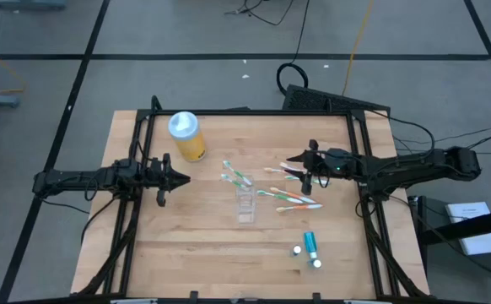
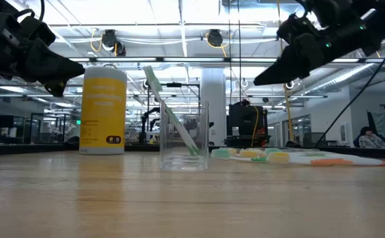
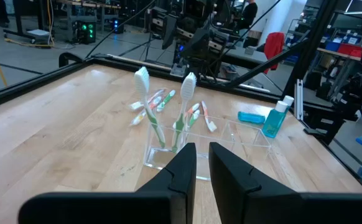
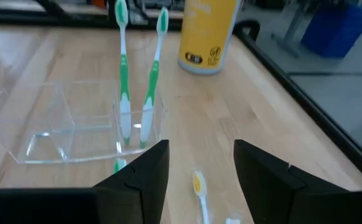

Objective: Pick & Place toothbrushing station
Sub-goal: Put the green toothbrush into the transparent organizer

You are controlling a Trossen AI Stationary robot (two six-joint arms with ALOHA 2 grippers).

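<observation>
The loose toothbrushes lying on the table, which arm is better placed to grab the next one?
Probably the right. The right gripper hovers open directly over the loose toothbrushes, while the left gripper waits beyond the clear cup, near the yellow bottle.

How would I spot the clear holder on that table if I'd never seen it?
Start at the wooden table and its tall yellow bottle. Toward the table's middle stands a see-through plastic holder, between the two end effectors. Unlike the toothbrushes lying flat nearby, it holds two green-and-white brushes upright.
</observation>
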